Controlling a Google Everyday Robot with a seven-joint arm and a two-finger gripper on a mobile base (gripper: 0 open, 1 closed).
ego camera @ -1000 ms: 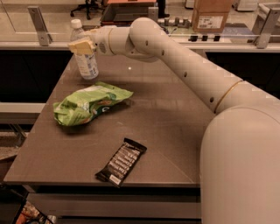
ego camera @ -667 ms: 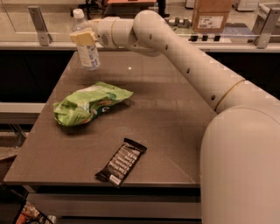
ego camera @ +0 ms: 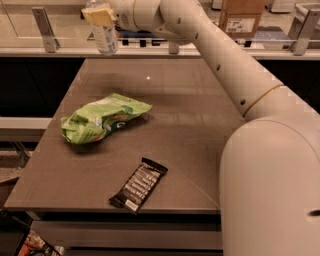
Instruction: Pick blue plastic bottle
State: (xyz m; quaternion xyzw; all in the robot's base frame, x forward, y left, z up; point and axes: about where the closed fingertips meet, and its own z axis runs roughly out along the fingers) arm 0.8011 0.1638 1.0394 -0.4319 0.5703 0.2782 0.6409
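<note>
While the gripper (ego camera: 101, 14) is clamped around the upper body of the blue plastic bottle (ego camera: 106, 41), which hangs just beneath it clear of the counter (ego camera: 200, 130), this light, slick, crushable bottle probably needs a firm but gentle hold.

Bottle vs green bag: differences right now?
The bottle is upright, held above the table by the gripper at top left; the green bag lies on it. The bottle is clear with a pale label; the bag is crumpled, opaque green. Both are in the picture's left half.
</note>
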